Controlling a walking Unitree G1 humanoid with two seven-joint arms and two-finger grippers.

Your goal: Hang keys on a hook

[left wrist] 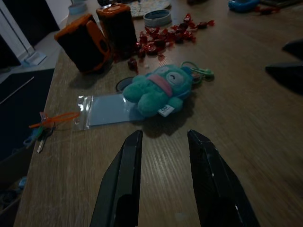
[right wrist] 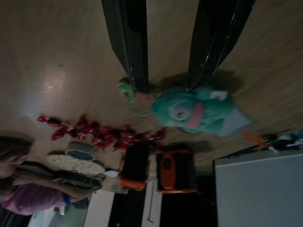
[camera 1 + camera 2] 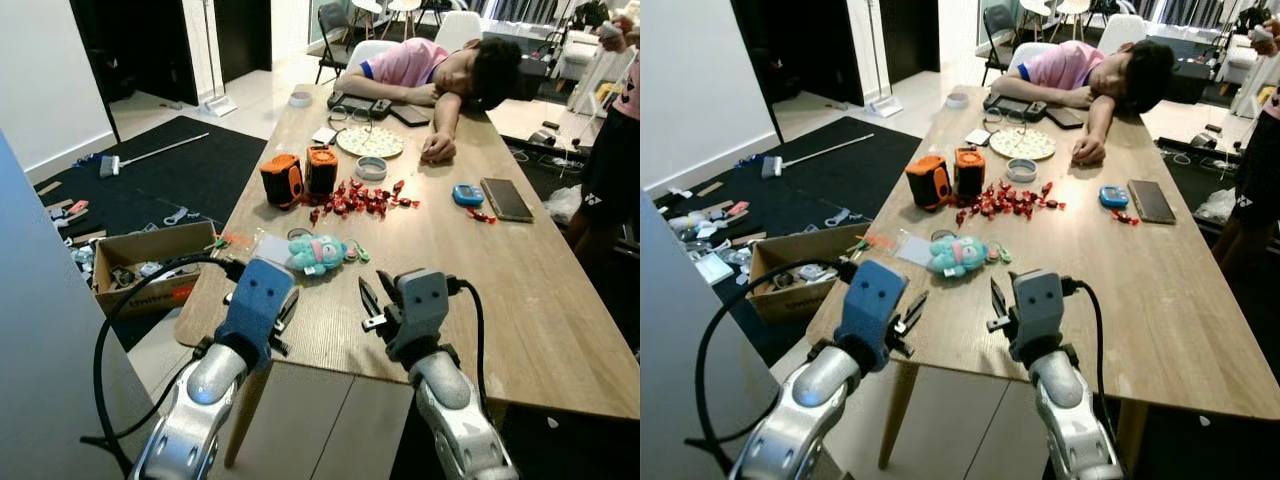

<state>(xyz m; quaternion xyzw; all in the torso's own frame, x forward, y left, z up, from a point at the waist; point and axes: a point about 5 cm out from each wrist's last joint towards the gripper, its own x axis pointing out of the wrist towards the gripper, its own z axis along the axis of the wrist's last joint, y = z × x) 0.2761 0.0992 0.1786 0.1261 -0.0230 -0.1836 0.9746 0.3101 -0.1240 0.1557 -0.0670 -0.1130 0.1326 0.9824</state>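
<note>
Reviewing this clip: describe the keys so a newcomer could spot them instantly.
On the long wooden table, look at the near left edge, beside the clear plastic bag under the teal plush toy. The keys lie there, marked by an orange strap unlike the red candies farther back.

A sleeping person's (image 3: pixel 440 68) face is visible above an arm; small keys (image 1: pixel 40 135) at the table edge look indistinct, possibly blurred.
</note>
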